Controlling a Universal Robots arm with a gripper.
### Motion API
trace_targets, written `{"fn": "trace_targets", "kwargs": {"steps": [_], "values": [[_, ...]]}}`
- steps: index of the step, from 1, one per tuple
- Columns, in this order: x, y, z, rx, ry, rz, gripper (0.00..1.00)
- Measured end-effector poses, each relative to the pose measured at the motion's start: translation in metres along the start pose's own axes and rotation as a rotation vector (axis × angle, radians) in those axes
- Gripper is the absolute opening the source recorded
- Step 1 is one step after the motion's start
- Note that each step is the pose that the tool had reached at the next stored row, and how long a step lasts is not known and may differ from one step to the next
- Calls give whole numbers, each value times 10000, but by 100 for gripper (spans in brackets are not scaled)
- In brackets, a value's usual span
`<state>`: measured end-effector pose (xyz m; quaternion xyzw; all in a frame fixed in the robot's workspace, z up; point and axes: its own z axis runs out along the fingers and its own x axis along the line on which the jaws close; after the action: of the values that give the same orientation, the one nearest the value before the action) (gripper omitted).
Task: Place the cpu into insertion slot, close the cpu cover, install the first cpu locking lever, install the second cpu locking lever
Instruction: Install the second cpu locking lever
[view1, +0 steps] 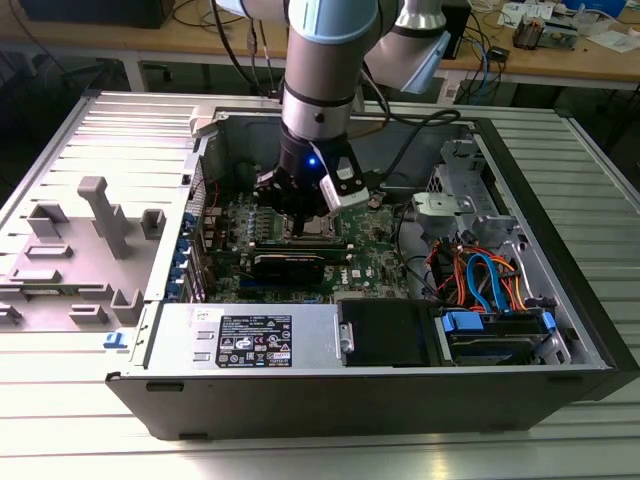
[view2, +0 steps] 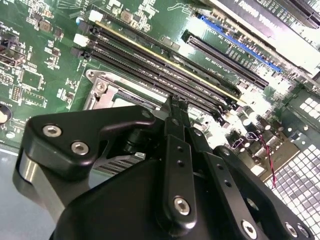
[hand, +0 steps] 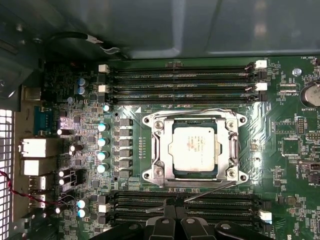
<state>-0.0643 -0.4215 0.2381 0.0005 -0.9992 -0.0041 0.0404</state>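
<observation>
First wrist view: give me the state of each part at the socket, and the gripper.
cpu: seated flat in the slot.
slot: filled by the cpu.
cover: closed down around the cpu.
upper lever: lying flat along the cover.
lower lever: angled away from the cover, not latched.
gripper: fingertips together at the lower lever.

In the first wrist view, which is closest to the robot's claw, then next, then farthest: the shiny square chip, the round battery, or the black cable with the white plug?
1. The chip, sitting in its socket in the middle of the board, nearest the claw.
2. The battery, out by the board's edge.
3. The black cable, off the board against the case wall.
</observation>
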Motion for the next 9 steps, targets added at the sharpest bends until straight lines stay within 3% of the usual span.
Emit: {"fn": "trace_targets", "kwargs": {"steps": [3, 5, 8, 9], "values": [[-1, -5, 10, -81, 36, -135, 11], [-2, -18, 22, -69, 46, -265, 11], [1, -36, 41, -225, 46, -423, 11], [5, -38, 43, -314, 45, -462, 11]]}}
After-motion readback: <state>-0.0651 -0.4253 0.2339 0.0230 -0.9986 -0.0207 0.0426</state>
